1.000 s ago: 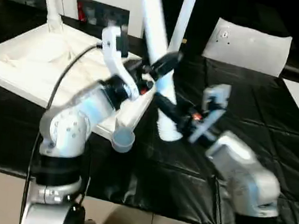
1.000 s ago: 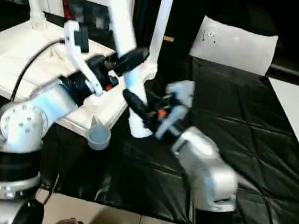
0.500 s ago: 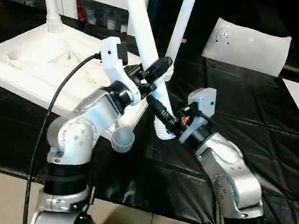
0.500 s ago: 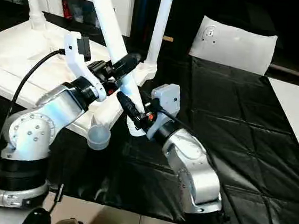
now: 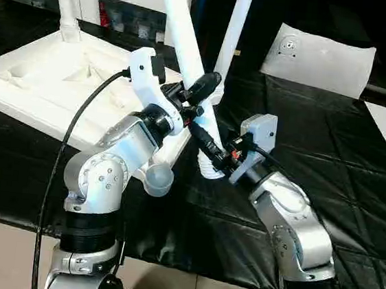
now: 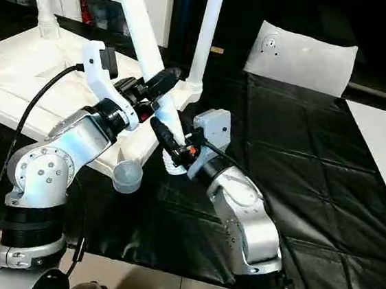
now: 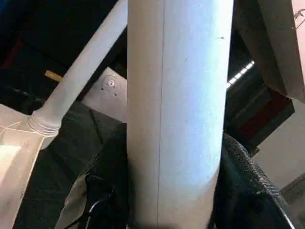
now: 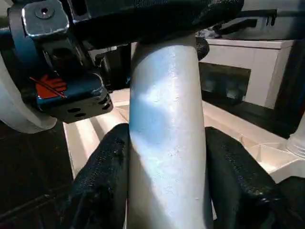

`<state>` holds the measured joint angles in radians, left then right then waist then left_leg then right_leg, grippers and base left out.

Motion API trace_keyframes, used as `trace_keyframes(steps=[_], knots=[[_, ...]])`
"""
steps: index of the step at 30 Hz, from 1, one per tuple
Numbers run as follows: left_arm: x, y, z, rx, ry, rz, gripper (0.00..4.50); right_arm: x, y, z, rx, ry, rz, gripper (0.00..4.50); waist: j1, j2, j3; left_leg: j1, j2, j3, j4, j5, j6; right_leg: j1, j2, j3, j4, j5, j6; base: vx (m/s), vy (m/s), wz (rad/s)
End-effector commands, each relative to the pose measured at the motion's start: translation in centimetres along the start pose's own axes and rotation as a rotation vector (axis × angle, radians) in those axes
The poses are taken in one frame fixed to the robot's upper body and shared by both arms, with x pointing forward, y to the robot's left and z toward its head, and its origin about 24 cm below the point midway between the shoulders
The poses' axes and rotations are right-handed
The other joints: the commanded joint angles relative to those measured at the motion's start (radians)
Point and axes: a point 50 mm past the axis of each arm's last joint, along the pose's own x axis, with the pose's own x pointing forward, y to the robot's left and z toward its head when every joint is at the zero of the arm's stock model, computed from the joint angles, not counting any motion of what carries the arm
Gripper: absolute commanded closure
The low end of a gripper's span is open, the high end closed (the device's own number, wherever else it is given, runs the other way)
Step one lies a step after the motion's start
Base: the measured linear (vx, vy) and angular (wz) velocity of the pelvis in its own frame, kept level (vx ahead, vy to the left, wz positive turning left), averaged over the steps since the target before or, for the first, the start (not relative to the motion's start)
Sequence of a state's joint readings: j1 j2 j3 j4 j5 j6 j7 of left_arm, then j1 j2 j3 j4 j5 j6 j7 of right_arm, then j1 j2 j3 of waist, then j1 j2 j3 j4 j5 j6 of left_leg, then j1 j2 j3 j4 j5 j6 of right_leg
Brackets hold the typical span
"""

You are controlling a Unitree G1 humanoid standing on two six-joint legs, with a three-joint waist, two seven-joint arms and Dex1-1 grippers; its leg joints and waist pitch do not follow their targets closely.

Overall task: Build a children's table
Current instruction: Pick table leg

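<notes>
1. Nearest: open corner socket (image 5: 158,179), empty, at the upturned table top's (image 5: 47,84) near corner.
2. Right pincer (image 5: 210,150): clamped low on loose leg (image 5: 188,54).
3. Left pincer (image 5: 196,96): clamped higher on same leg.
4. Beyond: two legs already seated, apparently.
5. Step: leg fitting. Next: foot swung over socket, pressed home.

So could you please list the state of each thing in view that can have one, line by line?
Table top: upside down on the black mat, ribbed underside up.
Two fitted legs: standing upright in far corner sockets.
Loose leg: tilted, gripped by both grippers, lower end near the mat.
Near corner socket: empty.
Left gripper: shut on the loose leg.
Right gripper: shut on the loose leg, lower down.
Plastic bag: lying flat.
</notes>
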<state>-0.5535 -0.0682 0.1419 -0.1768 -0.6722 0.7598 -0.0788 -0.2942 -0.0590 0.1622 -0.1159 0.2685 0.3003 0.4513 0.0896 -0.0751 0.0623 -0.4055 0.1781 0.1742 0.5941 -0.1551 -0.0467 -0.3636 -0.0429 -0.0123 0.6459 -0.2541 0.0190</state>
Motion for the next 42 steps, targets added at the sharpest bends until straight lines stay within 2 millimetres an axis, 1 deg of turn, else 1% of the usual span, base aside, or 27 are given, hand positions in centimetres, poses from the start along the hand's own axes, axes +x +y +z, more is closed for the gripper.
trace_keyframes(steps=[1, 2, 4, 5, 8, 10, 12, 13, 16, 17, 18, 19, 20, 21, 22, 23, 24, 26, 27, 28, 29, 32, 33, 35, 36, 38, 42], knots=[[0.3, -0.3, 0.5, 0.009, -0.022, 0.002, 2.64, -0.2, -0.4, -0.2, 0.003, 0.013, -0.016, 1.85, -0.003, 0.014, -0.063, 0.038, 0.05, -0.021, -0.069, -0.193, -0.059, 0.022, -0.077, 0.035, -0.084, 0.008, -0.119, 0.0, 0.0, 0.0], [0.3, -0.3, 0.5, 0.011, -0.023, 0.004, 2.64, -0.1, -0.4, -0.2, 0.003, 0.013, -0.012, 1.85, -0.003, 0.014, -0.063, 0.038, 0.05, -0.021, -0.069, -0.195, -0.059, 0.022, -0.078, 0.035, -0.084, 0.005, -0.119, 0.0, 0.0, 0.0], [0.3, -0.2, 0.6, 0.016, -0.025, 0.007, 2.65, -0.2, -0.4, -0.2, 0.008, 0.011, -0.002, 1.53, -0.003, 0.013, -0.064, 0.038, 0.049, -0.021, -0.068, -0.194, -0.059, 0.023, -0.078, 0.036, -0.084, 0.005, -0.118, 0.0, 0.0, 0.0], [0.3, 0.1, 0.8, 0.026, -0.028, 0.012, 2.65, -0.2, -0.4, -0.1, 0.022, 0.01, 0.005, 1.53, -0.002, 0.013, -0.064, 0.037, 0.05, -0.021, -0.068, -0.189, -0.058, 0.024, -0.079, 0.036, -0.084, 0.01, -0.117, 0.0, 0.0, 0.0], [0.3, 0.5, 1.2, 0.047, -0.033, 0.024, 2.65, -0.2, -0.4, 0.2, 0.073, 0.002, 0.021, 1.22, -0.004, 0.011, -0.063, 0.037, 0.047, -0.02, -0.068, -0.187, -0.051, 0.024, -0.077, 0.036, -0.085, 0.008, -0.114, 0.0, 0.0, 0.0], [0.3, 0.6, 1.3, 0.049, -0.034, 0.026, 2.65, -0.2, -0.4, 0.2, 0.086, 0.0, 0.025, 1.07, -0.003, 0.014, -0.064, 0.039, 0.049, -0.021, -0.068, -0.188, -0.052, 0.022, -0.078, 0.035, -0.084, 0.002, -0.114, 0.0, 0.0, 0.0], [0.3, 0.8, 1.4, 0.062, -0.03, 0.025, 2.65, -0.4, -0.5, 0.4, 0.128, 0.006, 0.04, 0.91, -0.001, 0.011, -0.064, 0.04, 0.049, -0.021, -0.068, -0.182, -0.05, 0.023, -0.078, 0.035, -0.082, 0.011, -0.121, 0.0, 0.0, 0.0], [0.2, 0.9, 1.6, 0.079, -0.019, 0.014, 2.65, -0.6, -0.7, 0.6, 0.155, 0.02, 0.057, 0.69, -0.001, 0.009, -0.065, 0.039, 0.05, -0.021, -0.068, -0.174, -0.049, 0.023, -0.078, 0.034, -0.081, 0.018, -0.122, 0.0, 0.0, 0.0], [0.1, 1.2, 1.8, 0.104, 0.003, -0.006, 2.65, -0.9, -1.1, 1.0, 0.181, 0.038, 0.077, 0.56, 0.001, 0.012, -0.065, 0.04, 0.049, -0.021, -0.068, -0.166, -0.052, 0.024, -0.078, 0.034, -0.08, 0.019, -0.115, 0.0, 0.0, 0.0], [0.0, 1.3, 1.9, 0.113, 0.029, -0.032, 2.65, -1.0, -1.8, 1.4, 0.193, 0.04, 0.073, 0.47, 0.0, 0.011, -0.064, 0.039, 0.049, -0.02, -0.068, -0.167, -0.054, 0.023, -0.078, 0.035, -0.081, 0.016, -0.116, 0.0, 0.0, 0.0], [0.0, 1.3, 2.0, 0.119, 0.056, -0.068, 2.65, -1.1, -2.5, 1.9, 0.207, 0.046, 0.075, 0.35, 0.0, 0.001, -0.066, 0.04, 0.047, -0.018, -0.067, -0.162, -0.052, 0.025, -0.079, 0.034, -0.08, 0.005, -0.117, 0.0, 0.0, 0.0], [-0.1, 1.3, 2.1, 0.122, 0.077, -0.095, 2.65, -1.2, -3.0, 2.2, 0.217, 0.051, 0.078, 0.27, 0.002, 0.009, -0.067, 0.044, 0.044, -0.019, -0.064, -0.151, -0.054, 0.022, -0.076, 0.032, -0.078, -0.008, -0.116, 0.0, 0.0, 0.0], [-0.1, 1.2, 2.2, 0.128, 0.093, -0.122, 2.65, -1.3, -3.4, 2.5, 0.22, 0.065, 0.088, 0.27, 0.001, 0.005, -0.065, 0.044, 0.045, -0.017, -0.065, -0.152, -0.057, 0.02, -0.076, 0.033, -0.08, -0.015, -0.116, 0.0, 0.0, 0.0], [-0.1, 1.2, 2.2, 0.128, 0.093, -0.122, 2.65, -1.3, -3.4, 2.5, 0.22, 0.065, 0.088, 0.18, 0.002, 0.008, -0.063, 0.043, 0.046, -0.016, -0.067, -0.163, -0.066, 0.019, -0.078, 0.033, -0.081, -0.036, -0.118, 0.0, 0.0, 0.0], [-0.1, 1.1, 2.4, 0.13, 0.113, -0.158, 2.65, -1.3, -3.9, 2.8, 0.214, 0.091, 0.103, 0.16, 0.0, 0.0, -0.062, 0.042, 0.048, -0.015, -0.068, -0.174, -0.069, 0.018, -0.08, 0.033, -0.085, -0.053, -0.121, 0.0, 0.0, 0.0], [-0.1, 1.1, 2.4, 0.13, 0.113, -0.158, 2.65, -1.3, -3.9, 2.8, 0.214, 0.091, 0.103, 0.14, 0.001, 0.002, -0.063, 0.043, 0.046, -0.016, -0.067, -0.176, -0.07, 0.019, -0.08, 0.032, -0.083, -0.062, -0.122, 0.0, 0.0, 0.0], [-0.1, 0.9, 2.6, 0.128, 0.125, -0.187, 2.65, -1.3, -4.3, 3.1, 0.214, 0.108, 0.109, 0.14, 0.003, 0.006, -0.064, 0.044, 0.045, -0.015, -0.065, -0.168, -0.072, 0.018, -0.081, 0.033, -0.083, -0.062, -0.126, 0.0, 0.0, 0.0], [-0.1, 0.8, 2.7, 0.125, 0.132, -0.206, 2.65, -1.3, -4.5, 3.3, 0.215, 0.118, 0.111, 0.14, 0.004, 0.004, -0.064, 0.043, 0.046, -0.015, -0.066, -0.16, -0.076, 0.018, -0.081, 0.032, -0.083, -0.06, -0.133, 0.0, 0.0, 0.0], [-0.1, 0.6, 3.0, 0.126, 0.15, -0.251, 2.65, -1.3, -4.8, 3.6, 0.229, 0.146, 0.146, 0.14, 0.004, 0.0, -0.064, 0.042, 0.047, -0.014, -0.066, -0.159, -0.074, 0.019, -0.082, 0.032, -0.083, -0.055, -0.137, 0.0, 0.0, 0.0], [-0.1, 0.5, 3.2, 0.119, 0.154, -0.268, 2.65, -1.3, -4.8, 3.7, 0.234, 0.158, 0.167, 0.14, 0.005, 0.0, -0.066, 0.041, 0.045, -0.015, -0.065, -0.153, -0.068, 0.023, -0.082, 0.032, -0.081, -0.051, -0.139, 0.0, 0.0, 0.0], [-0.1, 0.5, 3.2, 0.119, 0.154, -0.268, 2.65, -1.3, -4.8, 3.7, 0.234, 0.158, 0.167, 0.14, 0.005, 0.001, -0.065, 0.041, 0.044, -0.014, -0.064, -0.15, -0.068, 0.022, -0.081, 0.032, -0.081, -0.05, -0.139, 0.0, 0.0, 0.0], [0.0, 0.1, 3.6, 0.127, 0.179, -0.327, 2.65, -1.4, -4.8, 3.8, 0.231, 0.206, 0.233, 0.14, 0.006, -0.007, -0.066, 0.039, 0.045, -0.012, -0.063, -0.127, -0.058, 0.024, -0.082, 0.032, -0.081, -0.03, -0.146, 0.0, 0.0, 0.0], [0.0, 0.1, 3.6, 0.127, 0.179, -0.327, 2.65, -1.4, -4.8, 3.8, 0.231, 0.206, 0.233, 0.14, 0.008, -0.004, -0.067, 0.04, 0.045, -0.013, -0.062, -0.117, -0.054, 0.025, -0.083, 0.031, -0.079, -0.028, -0.149, 0.0, 0.0, 0.0], [0.0, 0.0, 3.7, 0.138, 0.197, -0.354, 2.65, -1.4, -4.7, 3.9, 0.231, 0.227, 0.264, 0.14, 0.009, -0.004, -0.067, 0.04, 0.047, -0.012, -0.062, -0.108, -0.051, 0.025, -0.083, 0.032, -0.077, -0.014, -0.153, 0.0, 0.0, 0.0], [0.0, -0.3, 3.7, 0.145, 0.209, -0.377, 2.65, -1.4, -4.5, 3.9, 0.232, 0.239, 0.294, 0.14, 0.009, -0.008, -0.067, 0.039, 0.046, -0.012, -0.062, -0.108, -0.05, 0.025, -0.083, 0.031, -0.078, -0.015, -0.157, 0.0, 0.0, 0.0], [0.0, -0.7, 3.6, 0.165, 0.235, -0.422, 2.65, -1.4, -4.0, 3.8, 0.235, 0.261, 0.352, 0.14, 0.011, -0.006, -0.066, 0.039, 0.046, -0.012, -0.062, -0.113, -0.048, 0.025, -0.084, 0.031, -0.079, -0.028, -0.16, 0.0, 0.0, 0.0], [0.0, -1.4, 3.5, 0.188, 0.279, -0.496, 2.65, -1.4, -3.5, 3.4, 0.232, 0.301, 0.424, 0.14, 0.017, -0.008, -0.064, 0.041, 0.048, -0.012, -0.064, -0.127, -0.055, 0.023, -0.086, 0.031, -0.081, -0.063, -0.164, 0.0, 0.0, 0.0]])
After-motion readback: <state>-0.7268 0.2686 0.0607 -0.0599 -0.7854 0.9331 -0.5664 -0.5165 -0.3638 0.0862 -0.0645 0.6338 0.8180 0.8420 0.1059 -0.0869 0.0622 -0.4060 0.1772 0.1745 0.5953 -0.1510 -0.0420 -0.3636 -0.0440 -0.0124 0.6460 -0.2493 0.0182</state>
